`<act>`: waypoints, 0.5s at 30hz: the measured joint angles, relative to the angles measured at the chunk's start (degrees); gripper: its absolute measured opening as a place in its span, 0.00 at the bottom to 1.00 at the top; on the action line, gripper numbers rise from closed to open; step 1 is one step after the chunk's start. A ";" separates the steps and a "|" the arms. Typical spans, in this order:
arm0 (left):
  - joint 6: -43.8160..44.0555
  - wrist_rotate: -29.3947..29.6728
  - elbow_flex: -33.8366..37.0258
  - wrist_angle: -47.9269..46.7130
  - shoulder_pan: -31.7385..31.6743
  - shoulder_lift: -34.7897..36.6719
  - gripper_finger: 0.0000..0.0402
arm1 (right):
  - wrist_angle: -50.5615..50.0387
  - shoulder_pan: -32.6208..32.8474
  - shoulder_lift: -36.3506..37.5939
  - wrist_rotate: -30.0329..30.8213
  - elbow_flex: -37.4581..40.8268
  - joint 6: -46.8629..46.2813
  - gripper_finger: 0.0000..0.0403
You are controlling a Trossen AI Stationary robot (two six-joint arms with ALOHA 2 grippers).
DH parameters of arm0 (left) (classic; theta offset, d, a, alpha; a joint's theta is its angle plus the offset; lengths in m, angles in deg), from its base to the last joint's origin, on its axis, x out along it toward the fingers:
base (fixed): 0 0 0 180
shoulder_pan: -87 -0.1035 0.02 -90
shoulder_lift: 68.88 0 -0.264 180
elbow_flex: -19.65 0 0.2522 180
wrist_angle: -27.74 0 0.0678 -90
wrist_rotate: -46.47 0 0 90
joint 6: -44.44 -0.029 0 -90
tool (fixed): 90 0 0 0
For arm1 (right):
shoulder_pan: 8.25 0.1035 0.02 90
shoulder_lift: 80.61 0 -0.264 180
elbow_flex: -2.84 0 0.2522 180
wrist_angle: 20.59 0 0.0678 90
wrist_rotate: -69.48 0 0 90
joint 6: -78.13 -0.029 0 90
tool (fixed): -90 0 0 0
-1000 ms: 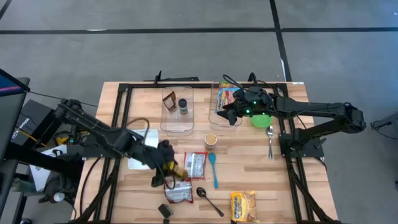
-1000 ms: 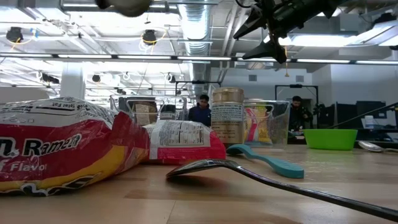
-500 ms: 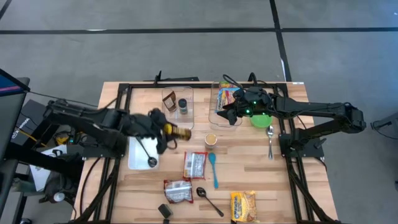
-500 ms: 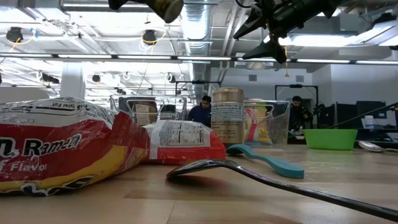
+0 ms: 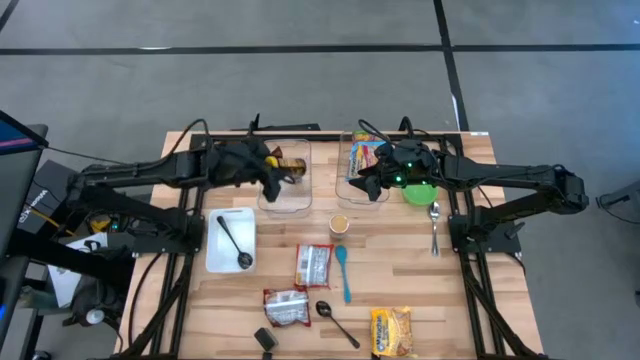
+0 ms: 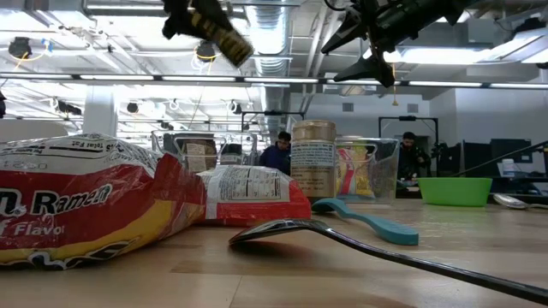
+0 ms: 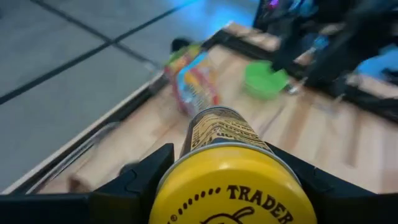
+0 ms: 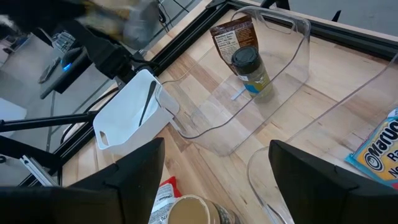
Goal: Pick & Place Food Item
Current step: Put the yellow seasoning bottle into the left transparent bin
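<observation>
Left wrist view: yellow-lidded jar (image 7: 231,167) pinched between left fingers (image 7: 140,180); right fingers (image 8: 140,171) spread.

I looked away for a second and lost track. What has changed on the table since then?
The left gripper carried the yellow-lidded jar from the front of the table, near the ramen packets, to above the left clear bin, keeping hold of it. The right gripper stayed open over the right clear bin; the white tray, spoons and packets did not move.
</observation>
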 joint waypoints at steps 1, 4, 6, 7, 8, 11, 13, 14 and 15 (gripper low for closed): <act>-0.01 -0.38 0.01 -0.48 -0.92 -0.30 0.51 | 0.00 0.00 0.00 -0.01 0.00 0.00 0.70; 0.13 -2.26 -0.03 -1.05 -2.69 -1.48 0.52 | 0.00 0.00 0.00 -0.01 0.02 0.01 0.70; 0.14 -3.41 -0.03 -1.52 -3.11 -2.74 0.53 | -0.06 0.00 0.00 -0.02 0.00 0.00 0.70; 0.17 -3.88 -0.03 -1.93 -3.35 -3.47 0.53 | -0.07 0.00 0.00 -0.02 0.02 0.01 0.70; 0.16 -4.18 -0.03 -2.94 -3.53 -4.29 0.53 | -0.02 0.00 0.00 -0.02 0.02 -0.02 0.70; 0.17 -6.07 -0.03 -5.14 -4.10 -6.93 0.51 | -0.06 -0.01 0.00 -0.02 0.02 -0.02 0.70; 0.42 -7.46 -0.01 -7.39 -4.56 -8.83 0.51 | -0.06 -0.01 0.00 -0.02 0.02 -0.02 0.70; 0.47 -7.66 -0.01 -8.25 -4.73 -9.78 0.51 | -0.07 0.00 0.00 -0.02 0.02 -0.02 0.70; 0.45 -7.65 -0.01 -9.26 -4.85 -10.75 0.52 | -0.07 0.00 0.00 -0.02 0.02 -0.02 0.70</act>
